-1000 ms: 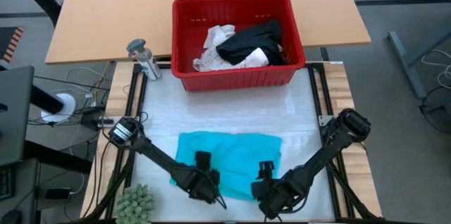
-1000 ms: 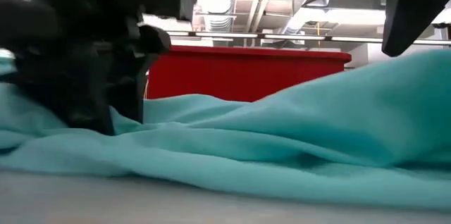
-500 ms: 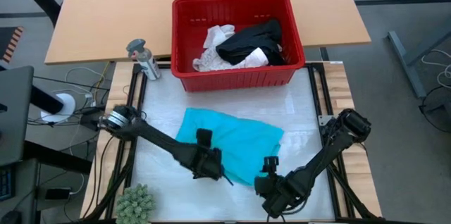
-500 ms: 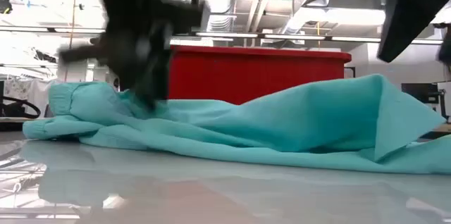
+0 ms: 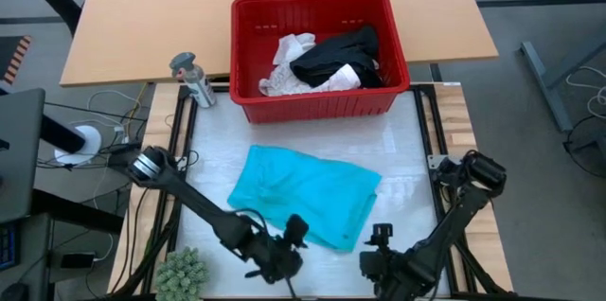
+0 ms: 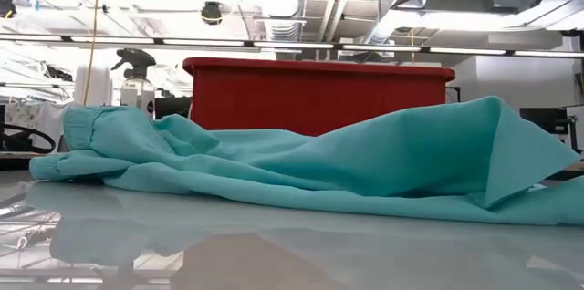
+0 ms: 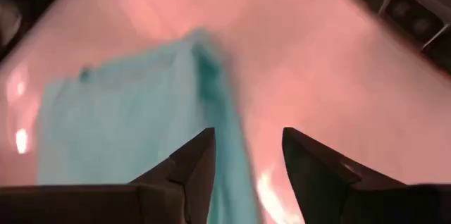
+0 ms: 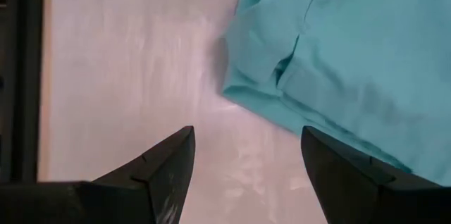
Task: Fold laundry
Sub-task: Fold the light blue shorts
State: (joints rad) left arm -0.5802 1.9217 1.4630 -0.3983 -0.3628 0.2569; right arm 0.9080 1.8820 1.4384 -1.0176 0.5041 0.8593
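The teal garment [image 5: 305,193] lies rumpled on the white table mat [image 5: 227,150], and no gripper touches it. In the low view the teal garment [image 6: 319,167] rests on its underside, with a gathered hem at one end [image 6: 84,128] and a flap folded over at the other [image 6: 516,153]. My left gripper [image 5: 295,235] hovers open above the garment's near edge; its wrist view shows my left gripper [image 7: 248,143] with nothing between its fingers. My right gripper [image 5: 381,242] hangs open by the garment's near right corner, apart from it, and my right gripper [image 8: 246,139] looks down on bare mat.
A red basket [image 5: 248,55] with white and black garments stands at the mat's far edge. A spray bottle [image 5: 192,78] stands far left, and a green fuzzy plant [image 5: 180,273] sits at the near left corner. Bare mat lies left and right of the garment.
The teal garment has slid away from the near edge, its left part going farthest toward the basket, so it now lies slanted. My left gripper went with that part, then lifted off it and drew back toward the near edge. My right gripper has moved slightly to the right.
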